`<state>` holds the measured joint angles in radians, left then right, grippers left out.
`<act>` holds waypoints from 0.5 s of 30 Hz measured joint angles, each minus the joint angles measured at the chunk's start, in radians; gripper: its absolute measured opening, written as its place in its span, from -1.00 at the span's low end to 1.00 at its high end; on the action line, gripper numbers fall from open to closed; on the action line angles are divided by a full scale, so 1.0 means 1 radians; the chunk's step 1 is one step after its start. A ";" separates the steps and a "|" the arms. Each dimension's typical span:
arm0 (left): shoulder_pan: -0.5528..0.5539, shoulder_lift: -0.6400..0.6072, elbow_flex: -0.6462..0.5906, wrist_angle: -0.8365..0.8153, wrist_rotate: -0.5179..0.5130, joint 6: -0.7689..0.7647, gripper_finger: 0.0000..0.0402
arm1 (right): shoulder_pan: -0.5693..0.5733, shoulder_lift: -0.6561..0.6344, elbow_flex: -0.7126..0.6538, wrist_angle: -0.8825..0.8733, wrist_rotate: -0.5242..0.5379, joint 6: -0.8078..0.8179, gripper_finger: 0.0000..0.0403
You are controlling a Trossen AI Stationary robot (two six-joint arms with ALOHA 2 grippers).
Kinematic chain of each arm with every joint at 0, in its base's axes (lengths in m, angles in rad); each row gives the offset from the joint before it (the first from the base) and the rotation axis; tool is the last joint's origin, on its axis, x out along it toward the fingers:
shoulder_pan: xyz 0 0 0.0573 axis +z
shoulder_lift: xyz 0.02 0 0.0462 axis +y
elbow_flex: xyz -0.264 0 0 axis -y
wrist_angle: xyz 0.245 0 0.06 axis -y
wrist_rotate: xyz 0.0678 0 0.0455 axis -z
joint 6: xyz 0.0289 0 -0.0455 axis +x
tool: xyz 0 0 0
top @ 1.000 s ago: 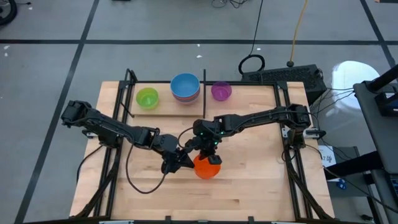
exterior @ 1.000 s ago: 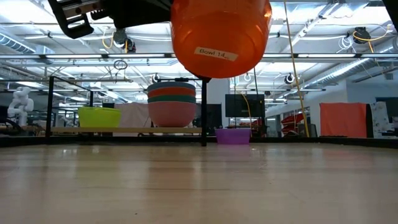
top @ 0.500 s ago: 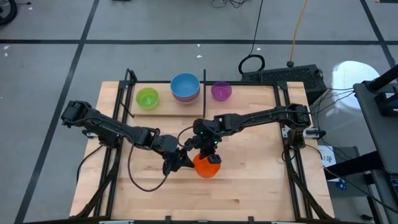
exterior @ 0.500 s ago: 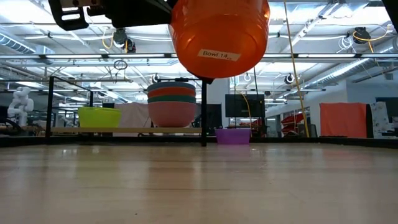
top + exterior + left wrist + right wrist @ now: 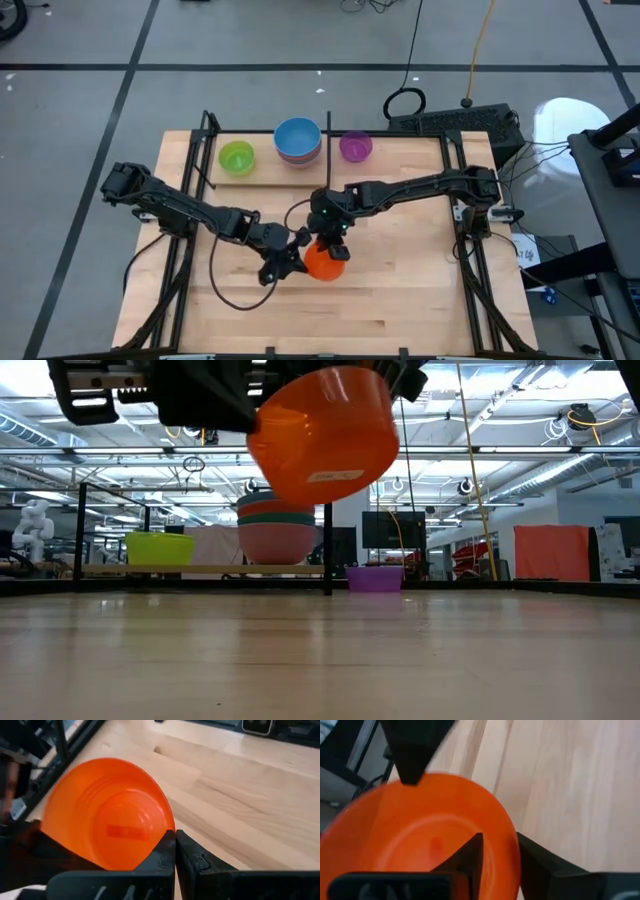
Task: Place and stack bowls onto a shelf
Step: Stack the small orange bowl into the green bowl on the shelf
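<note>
Orange bowl held in the air over the middle of the table, both grippers at its rim.

The table (image 5: 400, 310) is bare wood from its centre toward 6 o'clock and out to both side edges, so open room lies all round the raised bowl. The shelf (image 5: 262, 172) runs along the 12 o'clock edge, carrying the green bowl (image 5: 237, 156) at its 9 o'clock end and the stack of bowls (image 5: 298, 141) with blue on top; the purple bowl (image 5: 355, 147) sits just past the black upright, toward 3 o'clock. The orange bowl (image 5: 324, 259) hangs tilted, well clear of the tabletop in the low view. The left gripper (image 5: 175, 851) is pinched tight on its rim; the right gripper (image 5: 499, 851) straddles the rim opposite with its fingers parted. A white label (image 5: 336, 476) on the bowl's side cannot be read.
</note>
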<state>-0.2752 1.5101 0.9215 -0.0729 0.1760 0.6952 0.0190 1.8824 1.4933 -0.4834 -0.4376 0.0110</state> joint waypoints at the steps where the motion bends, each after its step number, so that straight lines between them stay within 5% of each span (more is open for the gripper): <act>1: 0.000 0.000 0.000 -0.012 0.000 -0.002 -1.00 | -0.003 0.000 0.000 0.013 0.004 0.003 -0.49; 15: 0.000 -0.003 0.000 -0.100 -0.047 -0.142 -1.00 | -0.040 -0.098 -0.002 0.075 0.022 -0.034 -0.22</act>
<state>-0.2749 1.5074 0.9218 -0.1729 0.1289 0.5534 -0.0211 1.7849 1.4918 -0.4079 -0.4154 -0.0229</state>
